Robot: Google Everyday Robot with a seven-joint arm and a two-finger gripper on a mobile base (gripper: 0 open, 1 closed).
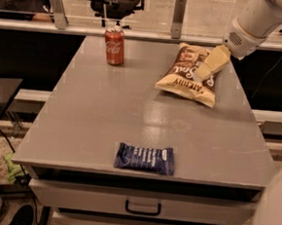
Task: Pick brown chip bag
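- Three items sit on a grey table (97, 116) seen from its near edge: a chip bag, a soda can and a snack wrapper.
- The brown chip bag (181, 69) lies flat at the far right of the tabletop. It is a crinkly pillow-shaped bag with a dark brown middle, white lettering and pale yellow ends, and it is the largest item on the table. Its near end points toward the middle of the table.
- A white robot arm (258, 21) reaches in from the upper right corner, angled down and to the left.
- The gripper (203, 71), a pale yellow wedge at the end of the arm, overlaps the right half of the chip bag, its tip over the brown middle. How wide it is cannot be told, nor whether it touches the bag.
- A red soda can (114, 45) stands upright at the far left of the table, well apart from the bag.
- A small dark blue wrapper (144, 158) lies flat near the front edge, about centred.
- Below the tabletop is a drawer with a dark handle (143, 208).
- A metal rail (137, 34) runs across behind the far edge of the table.
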